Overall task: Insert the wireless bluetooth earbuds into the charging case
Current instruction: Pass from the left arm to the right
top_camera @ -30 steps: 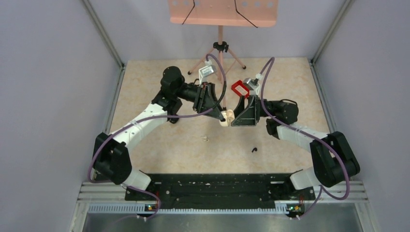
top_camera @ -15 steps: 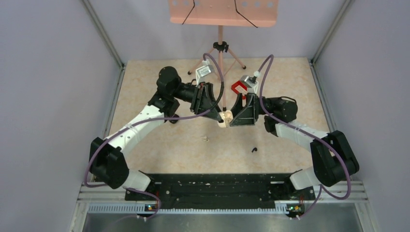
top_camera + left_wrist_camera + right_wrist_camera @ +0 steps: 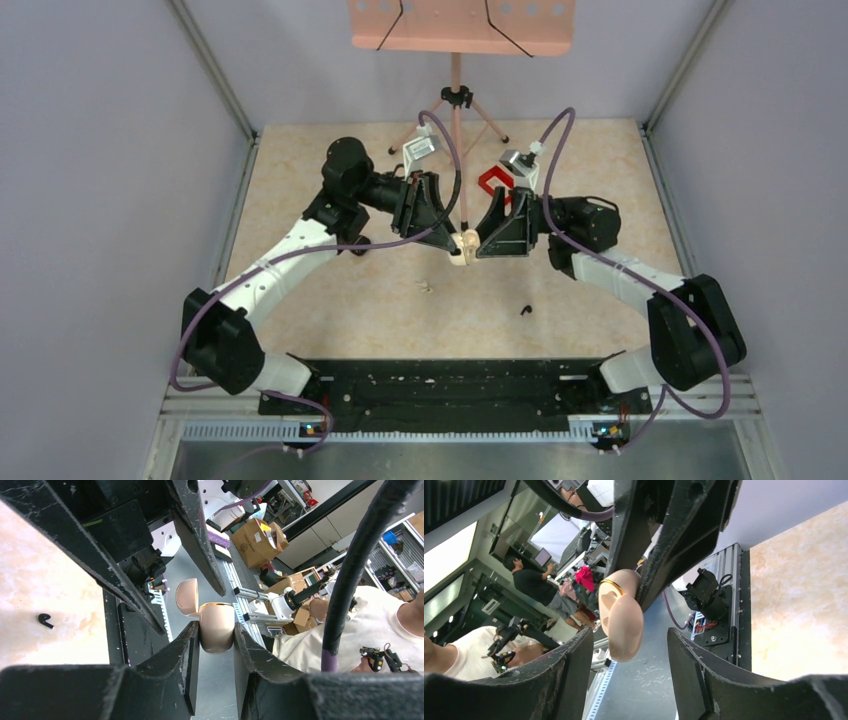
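Note:
The charging case (image 3: 216,627) is a pale beige pebble with a gold rim. Its lid (image 3: 187,596) is hinged open, and it is held above the table. My left gripper (image 3: 216,632) is shut on its lower half, both fingers pressed against its sides. My right gripper (image 3: 629,635) is open around the case (image 3: 621,615), with a gap on each side. In the top view both grippers meet at the case (image 3: 464,245) over the table's middle. One black earbud (image 3: 524,310) lies on the table near the right arm and also shows in the left wrist view (image 3: 46,620).
A small pale piece (image 3: 427,287) lies on the table in front of the grippers. A red rectangular tray (image 3: 493,182) sits behind the right gripper. A tripod stand (image 3: 456,100) with a pink board (image 3: 460,25) stands at the back. Grey walls close both sides.
My right gripper has risen slightly at the case and its jaws have narrowed. My left arm has shifted slightly, still holding the case.

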